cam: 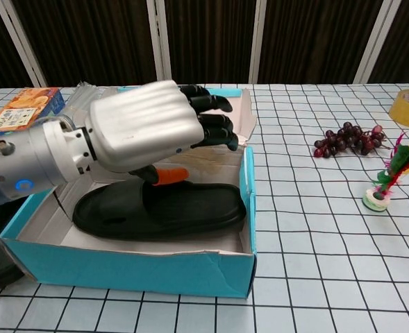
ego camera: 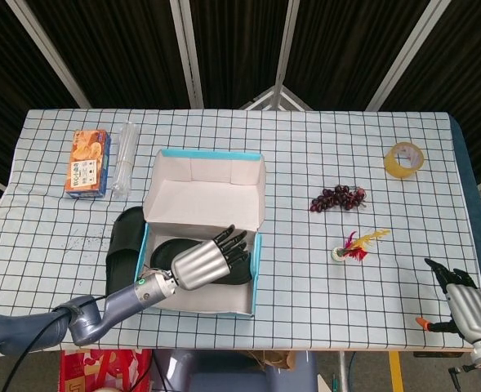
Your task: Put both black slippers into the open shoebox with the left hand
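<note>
Now the left hand (cam: 145,125) is hovering above the shoebox (cam: 190,267), holding nothing, its dark fingers (cam: 211,121) partly curled and slightly apart, clear of the slipper (cam: 169,208) that is lying flat inside the box. From the head view, the other slipper (ego camera: 126,241) is lying on the table (ego camera: 322,147) just beside the box's left wall. The right hand (ego camera: 469,306) is resting at the table's near right corner, fingers spread, gripping nothing. Farther off, an orange carton (ego camera: 87,162) is sitting beside a clear plastic pack (ego camera: 124,159); its print is too small to read. Grapes (ego camera: 338,198), a tape roll (ego camera: 405,158) and a shuttlecock (ego camera: 354,247) are lying to the right.
</note>
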`<state>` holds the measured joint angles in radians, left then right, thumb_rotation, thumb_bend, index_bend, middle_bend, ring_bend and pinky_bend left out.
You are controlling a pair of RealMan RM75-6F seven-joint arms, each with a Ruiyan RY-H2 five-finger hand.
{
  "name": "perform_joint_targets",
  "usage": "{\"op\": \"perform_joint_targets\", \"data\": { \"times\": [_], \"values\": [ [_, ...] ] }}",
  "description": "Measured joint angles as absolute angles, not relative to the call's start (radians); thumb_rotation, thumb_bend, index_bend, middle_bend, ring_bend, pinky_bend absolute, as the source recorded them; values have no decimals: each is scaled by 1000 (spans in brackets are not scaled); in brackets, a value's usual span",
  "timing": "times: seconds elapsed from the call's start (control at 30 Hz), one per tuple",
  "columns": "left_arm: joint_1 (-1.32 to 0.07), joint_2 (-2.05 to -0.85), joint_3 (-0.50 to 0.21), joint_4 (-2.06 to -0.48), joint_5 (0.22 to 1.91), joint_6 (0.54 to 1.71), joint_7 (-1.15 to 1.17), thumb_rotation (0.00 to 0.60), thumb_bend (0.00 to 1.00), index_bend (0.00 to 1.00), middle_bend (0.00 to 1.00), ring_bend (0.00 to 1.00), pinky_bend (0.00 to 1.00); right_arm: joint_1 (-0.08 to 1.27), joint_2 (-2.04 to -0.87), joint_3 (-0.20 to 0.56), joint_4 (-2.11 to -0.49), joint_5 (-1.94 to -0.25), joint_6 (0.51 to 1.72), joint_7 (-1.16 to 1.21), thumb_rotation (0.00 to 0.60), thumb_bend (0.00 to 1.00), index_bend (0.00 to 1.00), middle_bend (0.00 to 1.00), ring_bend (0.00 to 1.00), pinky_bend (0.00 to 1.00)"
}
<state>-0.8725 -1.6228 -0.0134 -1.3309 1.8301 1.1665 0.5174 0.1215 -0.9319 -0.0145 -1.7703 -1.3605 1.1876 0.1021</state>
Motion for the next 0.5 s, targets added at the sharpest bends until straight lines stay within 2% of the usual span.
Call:
{"op": "perform_joint_targets", "data": {
  "times": [0.1, 0.23, 0.37, 0.5],
  "values": [
    [-847, -1561, -21, -1429, 1814, 1194, 528, 598, 416, 242, 266, 128, 190, 122, -932, -15, -1772, -1362, 1188, 101, 600, 161, 74, 146, 200, 91],
    [-789, -1459, -33, -1590, 1760, 1250, 519, 560, 406, 227, 271, 125, 180, 118, -930, -16, -1778, -1367, 1195, 98, 600, 161, 74, 146, 200, 91],
    [-707, -1316, -53, -1779, 1644, 1311, 474, 538, 407, 213, 274, 76, 140, 115, -930, -19, -1784, -1373, 1202, 91, 600, 162, 73, 146, 200, 91],
    [-659, -1197, -68, -1851, 1494, 1313, 413, 533, 407, 203, 282, 69, 119, 118, -933, -18, -1787, -1368, 1196, 78, 600, 162, 74, 146, 200, 91]
  ]
}}
